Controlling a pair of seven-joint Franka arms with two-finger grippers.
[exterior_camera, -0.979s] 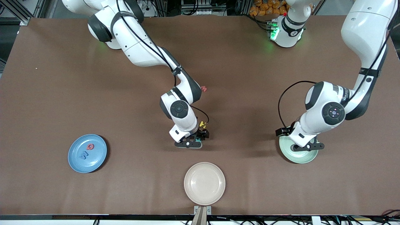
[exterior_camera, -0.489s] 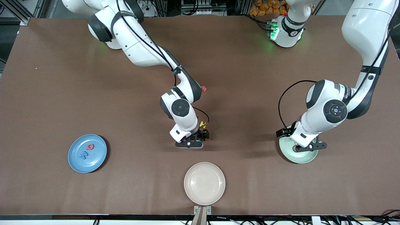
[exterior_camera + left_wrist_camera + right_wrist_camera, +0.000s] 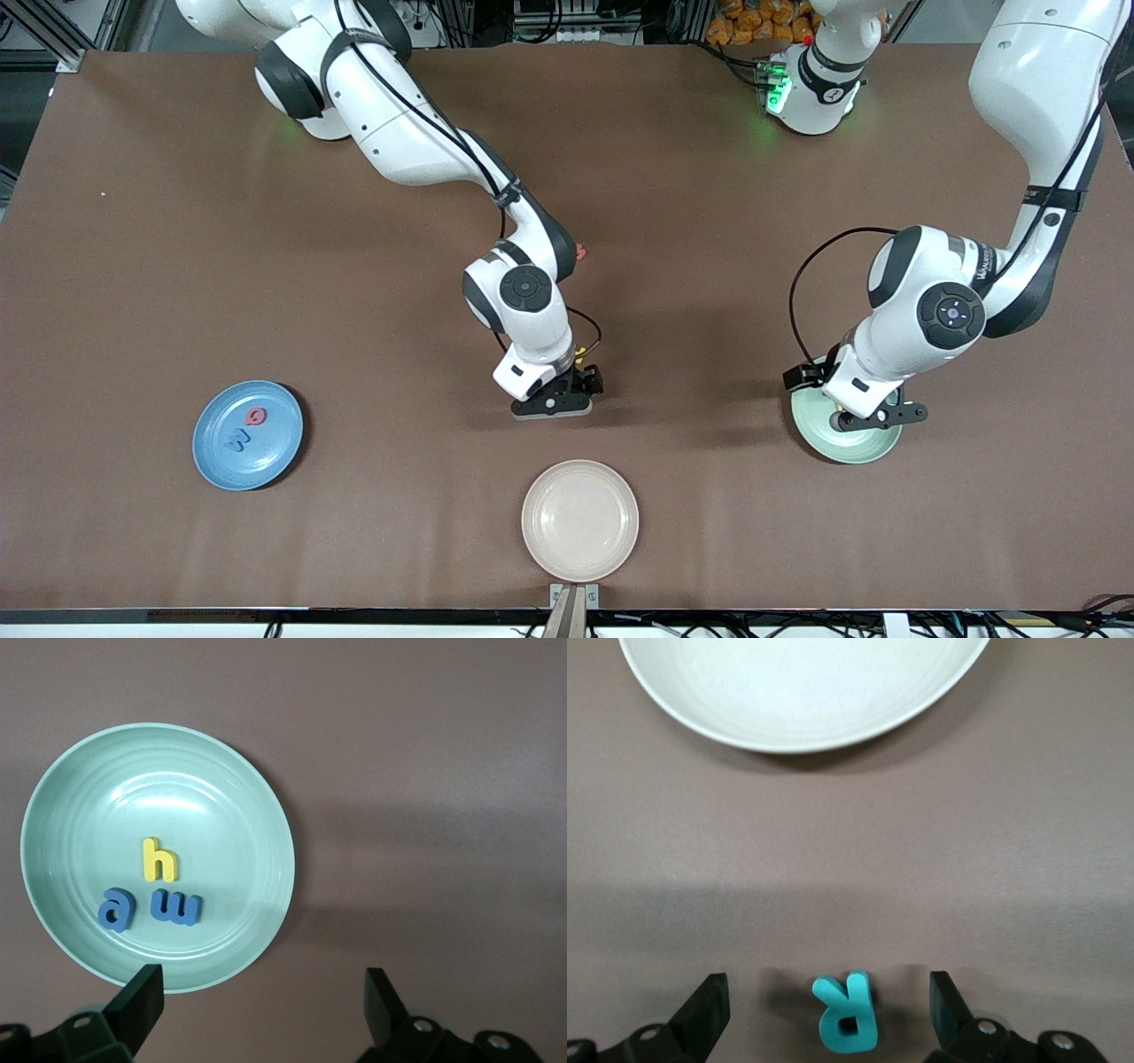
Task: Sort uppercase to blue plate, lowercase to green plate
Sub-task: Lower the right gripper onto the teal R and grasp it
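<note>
The teal R point(image 3: 847, 1012) lies flat on the brown table point(image 3: 177, 266), between the spread fingers of the right gripper point(image 3: 824, 1014), which has hold of nothing and touches no part of it. In the front view that gripper point(image 3: 554, 406) hangs low over the middle of the table and covers the letter. Just past the R, nearer to the front camera, sits the cream plate point(image 3: 580, 519), with nothing in it.

A sliver of yellow point(image 3: 579, 353) shows at the right wrist, perhaps a foam letter, though too little is visible to say. A bit of red foam point(image 3: 580, 252) peeks out from under the right forearm, farther from the camera.

The blue plate point(image 3: 266, 461), toward the right arm's end, holds a red Q point(image 3: 256, 415) and a blue M point(image 3: 236, 439).

The green plate point(image 3: 248, 797), toward the left arm's end, holds a yellow letter point(image 3: 159, 859), a blue m point(image 3: 177, 905) and another blue letter point(image 3: 115, 909). The left gripper point(image 3: 261, 1005) hovers over its rim, fingers wide and empty.
</note>
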